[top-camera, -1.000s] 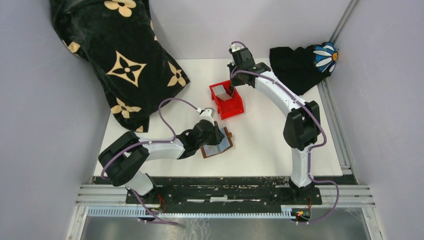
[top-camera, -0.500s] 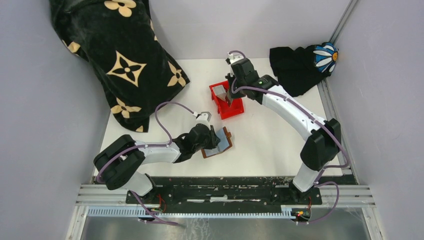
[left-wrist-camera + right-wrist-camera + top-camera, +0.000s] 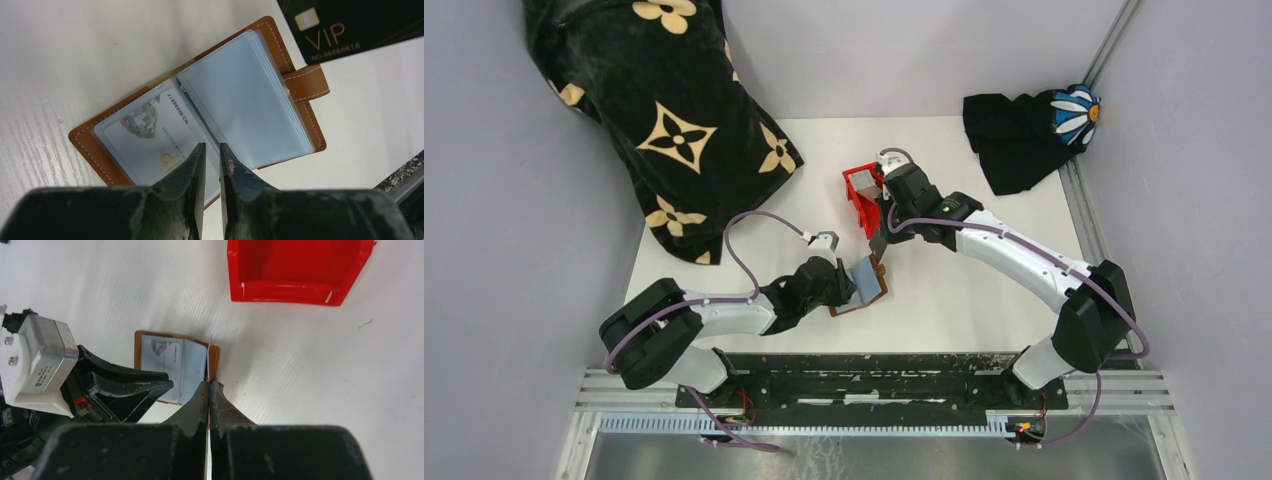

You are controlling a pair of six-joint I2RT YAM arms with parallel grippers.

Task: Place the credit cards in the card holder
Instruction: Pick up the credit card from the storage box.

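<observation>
The card holder (image 3: 280, 42) lies open on the white table, brown leather with clear sleeves; it also shows in the top view (image 3: 871, 290) and the right wrist view (image 3: 138, 347). A silvery credit card (image 3: 145, 135) sits in its left sleeve. My left gripper (image 3: 212, 146) hovers over the holder's near edge at the fold, fingers a narrow gap apart with nothing seen between them. My right gripper (image 3: 209, 385) is shut on a credit card (image 3: 208, 357), seen edge-on just above the holder's tab side. From the left wrist view that card (image 3: 350, 25) looks black with "VIP" lettering.
The red bin (image 3: 859, 190) stands just behind the right gripper (image 3: 884, 230), tilted; its wall (image 3: 295, 290) shows at the top right of the right wrist view. A black patterned cloth (image 3: 664, 110) lies back left. A black cloth with a daisy (image 3: 1034, 130) lies back right.
The right arm has swung from the red bin down to the card holder, carrying a card. The left gripper has slid slightly left on the holder and narrowed a little.
</observation>
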